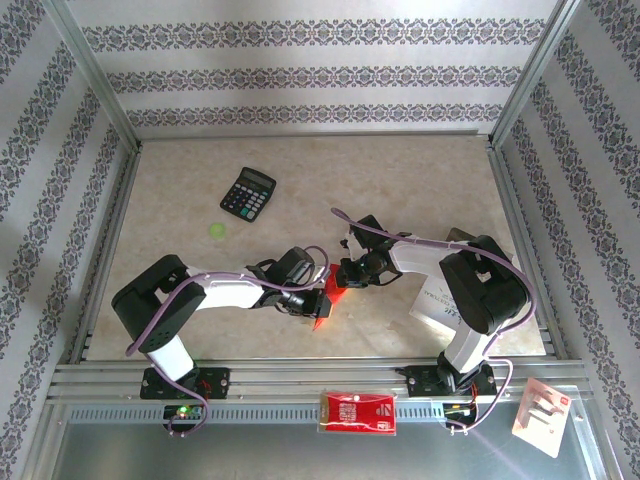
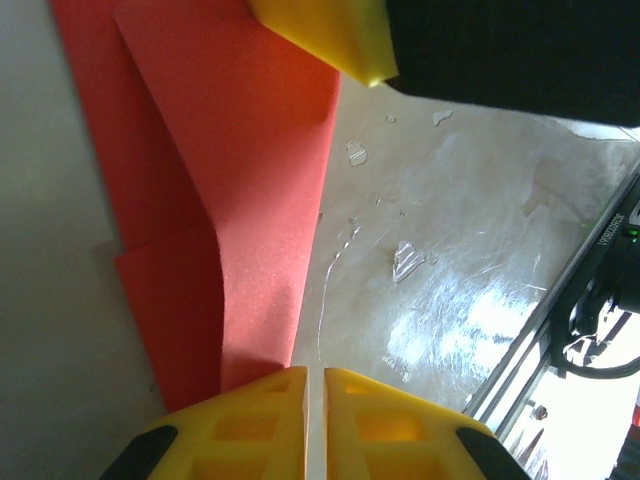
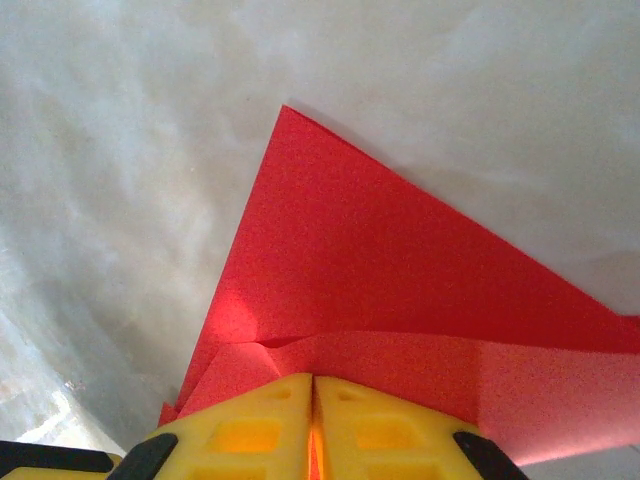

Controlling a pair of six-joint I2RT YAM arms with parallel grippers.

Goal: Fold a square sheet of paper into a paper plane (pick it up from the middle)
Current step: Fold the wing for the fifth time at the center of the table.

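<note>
The red square sheet of paper (image 1: pixel 328 296) lies partly folded on the table between my two grippers, one end coming to a point (image 3: pixel 285 110). The right wrist view has a folded flap (image 3: pixel 400 365) running under my right gripper (image 3: pixel 313 390), which is slightly open with red showing in the slit between its fingers. My left gripper (image 2: pixel 314 385) is slightly open at the paper's long edge (image 2: pixel 240 150); its left finger overlaps the red and bare table shows in its slit. A yellow fingertip (image 2: pixel 330 35) of the right gripper sits at the paper's far end. From above, the left gripper (image 1: pixel 312 293) and right gripper (image 1: pixel 345 272) nearly meet.
A black calculator (image 1: pixel 248 193) lies at the back left, with a green dot (image 1: pixel 217 229) near it. A white printed booklet (image 1: pixel 435 305) lies under the right arm. A red-and-white packet (image 1: pixel 358 412) sits on the front rail and a white card (image 1: pixel 541 415) at the front right.
</note>
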